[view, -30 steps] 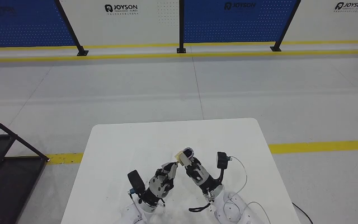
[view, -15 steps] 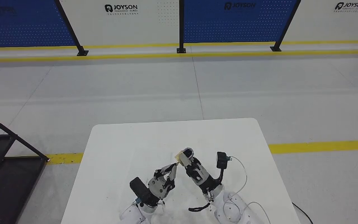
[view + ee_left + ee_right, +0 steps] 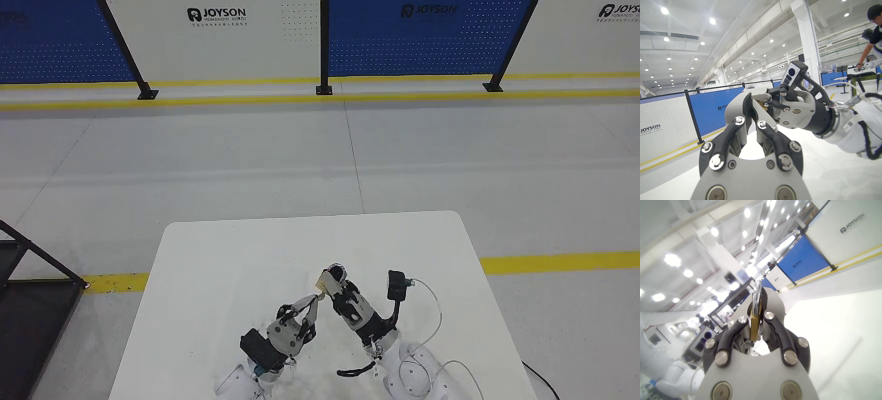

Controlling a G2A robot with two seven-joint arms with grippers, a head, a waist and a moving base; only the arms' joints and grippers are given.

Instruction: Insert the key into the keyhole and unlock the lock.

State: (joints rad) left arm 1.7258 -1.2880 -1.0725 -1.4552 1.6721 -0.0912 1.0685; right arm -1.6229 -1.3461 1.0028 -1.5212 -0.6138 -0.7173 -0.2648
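Observation:
A brass padlock [image 3: 755, 321] with a silver shackle sits upright between the fingers of my right gripper [image 3: 760, 296], which is shut on it. From above, the padlock [image 3: 324, 283] is held over the white table [image 3: 220, 270] near its front middle. My left gripper [image 3: 307, 309] points up at the padlock's lower end from the left. In the left wrist view, the left gripper [image 3: 750, 103] has its pads pressed together right against a sliver of the brass lock [image 3: 763, 106]. The key is hidden between the pads.
Both arms are close together near the table's front edge. A thin cable [image 3: 432, 300] loops off the right arm. A black rack [image 3: 30, 270] stands on the floor left of the table. Blue and white fence panels [image 3: 420, 40] line the far side.
The left wrist has dropped back toward the front edge and turned, while its fingertips stay at the padlock. The right gripper with the padlock has stayed put.

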